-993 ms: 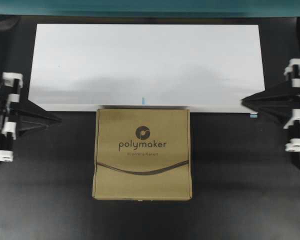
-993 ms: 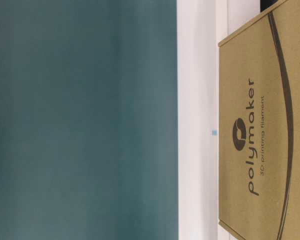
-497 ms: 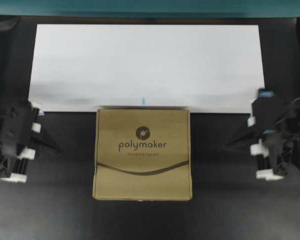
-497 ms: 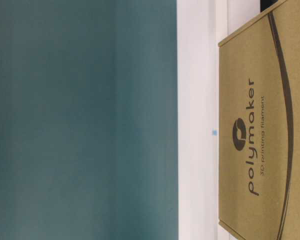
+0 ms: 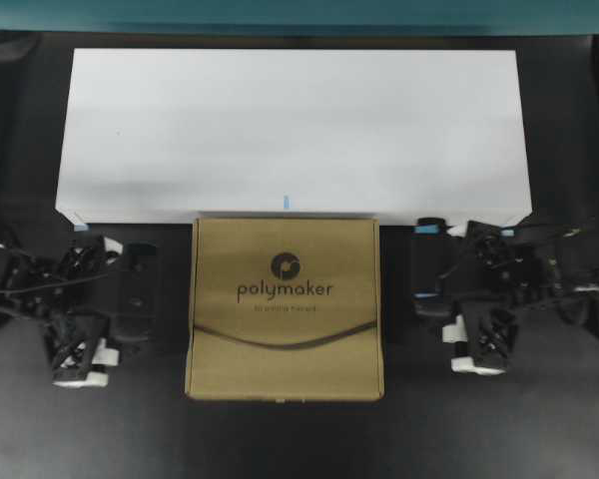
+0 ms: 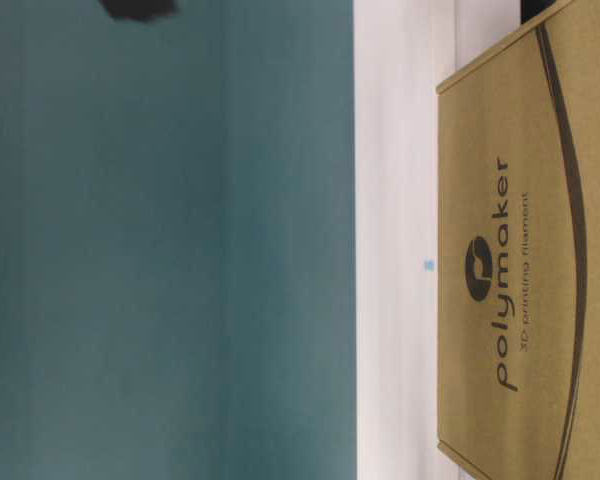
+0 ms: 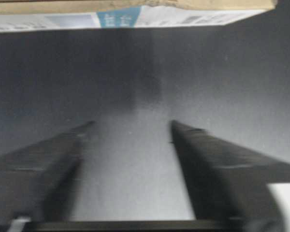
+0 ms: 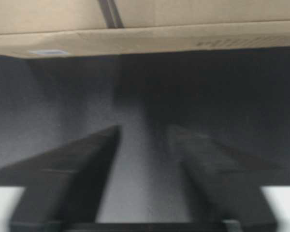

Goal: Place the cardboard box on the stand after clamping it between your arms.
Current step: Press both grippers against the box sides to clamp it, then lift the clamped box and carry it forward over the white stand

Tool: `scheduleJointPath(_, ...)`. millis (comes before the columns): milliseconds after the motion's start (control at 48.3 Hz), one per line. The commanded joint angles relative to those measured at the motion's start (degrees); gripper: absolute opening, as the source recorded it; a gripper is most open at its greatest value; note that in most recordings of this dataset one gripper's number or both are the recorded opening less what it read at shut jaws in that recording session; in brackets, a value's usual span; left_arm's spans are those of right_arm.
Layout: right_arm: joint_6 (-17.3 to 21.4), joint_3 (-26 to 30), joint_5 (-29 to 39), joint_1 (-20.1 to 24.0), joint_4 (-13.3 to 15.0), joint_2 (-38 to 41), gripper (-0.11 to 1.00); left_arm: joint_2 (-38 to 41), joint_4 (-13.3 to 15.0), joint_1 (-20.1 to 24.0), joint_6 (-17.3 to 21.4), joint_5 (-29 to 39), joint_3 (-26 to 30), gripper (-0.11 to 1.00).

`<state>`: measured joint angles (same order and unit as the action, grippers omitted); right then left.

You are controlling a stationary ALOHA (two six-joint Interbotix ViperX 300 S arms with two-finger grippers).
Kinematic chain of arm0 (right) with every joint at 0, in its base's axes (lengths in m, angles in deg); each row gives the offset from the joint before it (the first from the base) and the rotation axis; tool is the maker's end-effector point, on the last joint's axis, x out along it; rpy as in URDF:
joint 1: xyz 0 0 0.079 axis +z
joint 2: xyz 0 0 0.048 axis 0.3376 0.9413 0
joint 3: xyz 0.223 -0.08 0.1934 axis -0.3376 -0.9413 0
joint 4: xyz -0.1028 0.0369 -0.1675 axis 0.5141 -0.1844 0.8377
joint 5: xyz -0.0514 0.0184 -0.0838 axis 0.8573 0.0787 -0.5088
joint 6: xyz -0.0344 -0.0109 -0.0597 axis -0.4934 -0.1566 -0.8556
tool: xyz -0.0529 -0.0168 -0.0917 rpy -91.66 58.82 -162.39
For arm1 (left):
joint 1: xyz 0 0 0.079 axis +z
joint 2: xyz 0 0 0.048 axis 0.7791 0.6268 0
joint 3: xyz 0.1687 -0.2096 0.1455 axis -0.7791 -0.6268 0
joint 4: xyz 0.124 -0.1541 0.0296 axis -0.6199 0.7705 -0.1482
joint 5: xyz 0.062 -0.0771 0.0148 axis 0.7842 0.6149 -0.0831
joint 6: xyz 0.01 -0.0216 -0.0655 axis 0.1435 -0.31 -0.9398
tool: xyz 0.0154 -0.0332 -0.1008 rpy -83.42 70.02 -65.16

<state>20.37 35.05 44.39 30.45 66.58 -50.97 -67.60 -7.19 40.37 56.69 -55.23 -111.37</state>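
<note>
The brown cardboard box (image 5: 285, 307) with the polymaker print lies flat on the dark table, its far edge against the front of the white stand (image 5: 290, 130). My left gripper (image 5: 140, 297) is a short gap left of the box, open and holding nothing. The right gripper (image 5: 429, 262) stands just right of the box, also open and empty. In the left wrist view the open left gripper (image 7: 131, 123) faces the box's labelled side (image 7: 135, 14). In the right wrist view the open right gripper (image 8: 144, 129) faces the box's side (image 8: 145, 29). Neither gripper touches the box.
The table-level view is turned sideways and shows the box (image 6: 520, 270) against the stand (image 6: 395, 250) before a teal backdrop. A dark blurred piece (image 6: 138, 8) shows at its top edge. A small blue mark (image 5: 287, 201) sits on the stand's front edge.
Both arms have swung in from the table's sides toward the box and turned to face its flanks. Both pairs of jaws have opened from shut.
</note>
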Motion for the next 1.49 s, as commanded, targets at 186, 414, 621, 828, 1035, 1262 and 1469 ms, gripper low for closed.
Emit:
scheduleJointPath(186,-0.3,2.7,-1.5,3.9,1.1,7.9,0.84,7.1,-0.2,-0.4,-0.5,-1.8,4.0,0.83)
scheduleJointPath(414,-0.1,4.0,-5.8,3.7,1.2,12.8,0.82,12.3,-0.2,-0.4,-0.5,-3.0,7.0,0.84)
scheduleJointPath(621,0.1,6.9,-7.7,3.5,1.2,15.9,0.82,14.9,-0.2,-0.4,-0.5,-4.9,9.2,0.84)
scheduleJointPath(828,-0.4,9.3,-8.0,3.1,1.4,17.8,0.82,16.6,-0.2,-0.4,-0.5,-5.8,10.6,0.84)
scheduleJointPath(1035,-0.4,9.3,-7.6,3.3,1.4,17.8,0.82,17.0,-0.2,-0.4,-0.4,-5.9,11.8,0.84)
scheduleJointPath(1262,-0.4,10.2,-6.7,3.4,1.4,16.0,0.82,16.4,-0.2,-0.4,0.3,-5.5,13.3,0.84)
scheduleJointPath(1469,-0.3,12.0,-1.5,3.9,1.4,11.4,0.82,12.6,-0.2,-0.4,0.5,-2.0,16.1,0.84)
